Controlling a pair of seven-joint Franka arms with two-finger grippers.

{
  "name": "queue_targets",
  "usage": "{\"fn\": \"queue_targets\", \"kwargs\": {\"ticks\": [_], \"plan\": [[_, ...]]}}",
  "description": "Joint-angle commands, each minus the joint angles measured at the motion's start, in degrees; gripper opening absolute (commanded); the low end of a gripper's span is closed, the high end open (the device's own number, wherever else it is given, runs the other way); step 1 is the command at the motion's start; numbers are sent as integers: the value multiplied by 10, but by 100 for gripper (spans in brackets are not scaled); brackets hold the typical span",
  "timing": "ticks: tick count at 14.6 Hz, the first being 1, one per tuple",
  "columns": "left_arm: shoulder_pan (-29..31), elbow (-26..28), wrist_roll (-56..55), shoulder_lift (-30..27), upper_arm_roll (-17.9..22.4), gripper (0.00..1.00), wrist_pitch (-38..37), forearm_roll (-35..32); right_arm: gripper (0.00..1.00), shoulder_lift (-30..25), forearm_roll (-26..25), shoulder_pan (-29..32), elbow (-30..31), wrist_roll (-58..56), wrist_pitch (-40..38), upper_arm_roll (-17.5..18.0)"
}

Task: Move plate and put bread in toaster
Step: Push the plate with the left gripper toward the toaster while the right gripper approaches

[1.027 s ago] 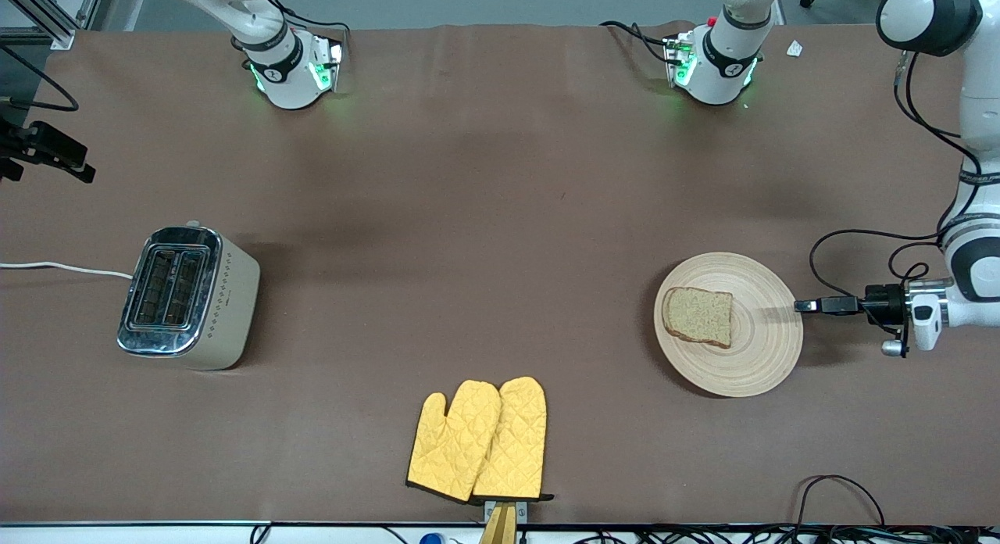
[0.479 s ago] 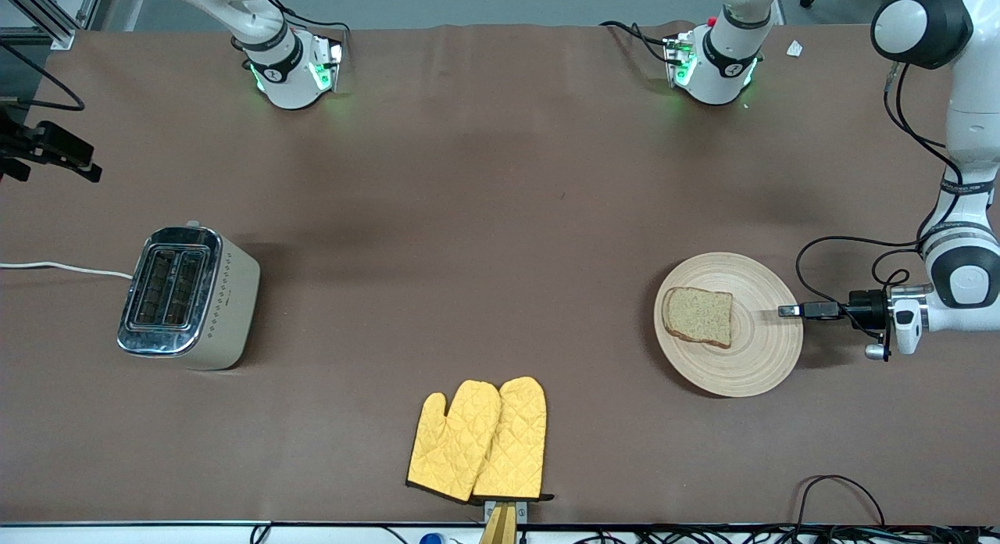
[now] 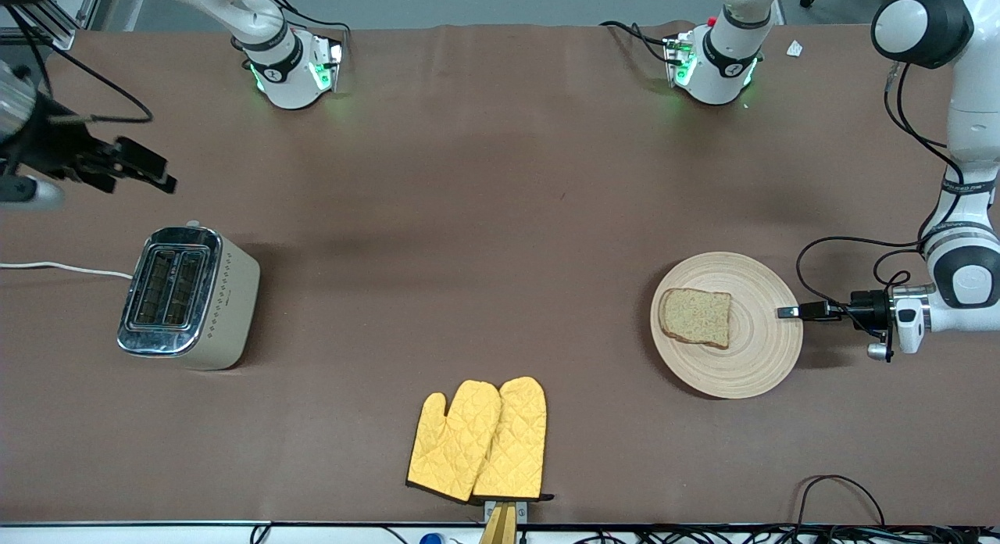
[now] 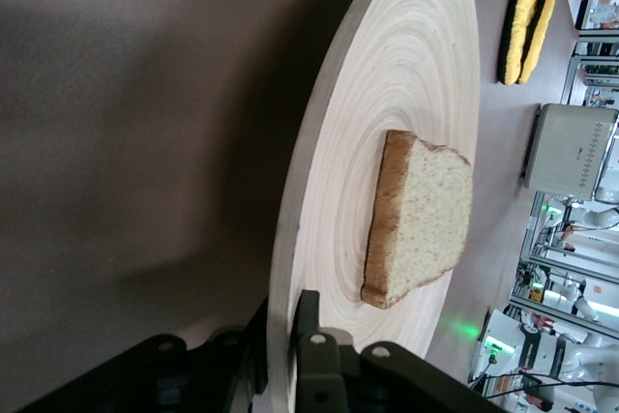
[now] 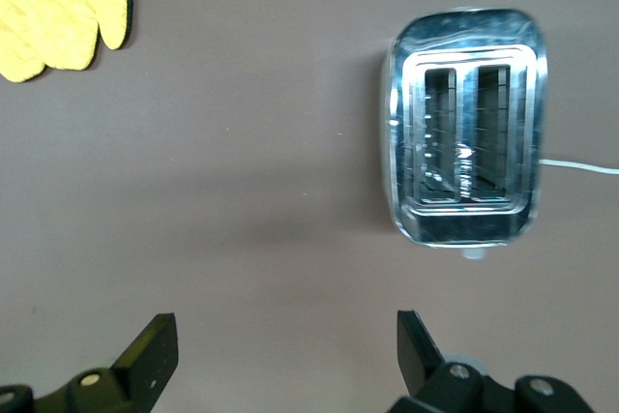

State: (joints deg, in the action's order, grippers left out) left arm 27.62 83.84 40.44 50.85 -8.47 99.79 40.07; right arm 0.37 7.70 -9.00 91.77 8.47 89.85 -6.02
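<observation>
Left tool [image 3: 787, 312] pinches the plate [image 3: 762, 348] rim for an edge drag.
Bread [image 3: 695, 316] rides on the plate at the left arm's end; right tool [image 5: 280, 350], spread, hangs over the surface [image 3: 469, 216] near the toaster [image 3: 187, 296].

A brown mat covers the desk [image 3: 484, 216] from edge to edge, with faint creases and soft shadows across its middle. Along the edge farthest from the front camera runs a strip of grey floor [image 3: 484, 1], and an aluminium frame [image 3: 62, 16] stands at the corner by the right arm's end. Black cables [image 3: 781, 535] trail along the white rim at the nearest edge. A pair of yellow oven mitts [image 3: 478, 441] lies near that edge.
</observation>
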Motion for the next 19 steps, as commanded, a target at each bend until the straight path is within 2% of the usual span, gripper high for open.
{"fn": "queue_targets", "kwargs": {"ticks": [1,4,5,7,9,14,19], "plan": [[-8,-4,20,-1,-20,0,7,-3,100,31,18,-19,25,24,50,-3],[-16,-4,9,-3,-67,0,7,-3,100,51,69,-21,74,24,123,-3],[-33,-4,0,-2,-78,0,8,0,100,51,71,-31,101,24,162,-3],[-82,-11,-45,-2,-81,0,21,15,100,51,71,-61,152,24,245,-3],[-130,-16,-75,-2,-81,0,31,61,100,59,71,-93,186,34,310,-3],[-254,-17,-117,2,-80,0,120,191,100,114,71,-144,192,101,382,-3],[-367,-17,-108,19,-80,0,226,302,100,203,71,-139,186,96,495,-3]]}}
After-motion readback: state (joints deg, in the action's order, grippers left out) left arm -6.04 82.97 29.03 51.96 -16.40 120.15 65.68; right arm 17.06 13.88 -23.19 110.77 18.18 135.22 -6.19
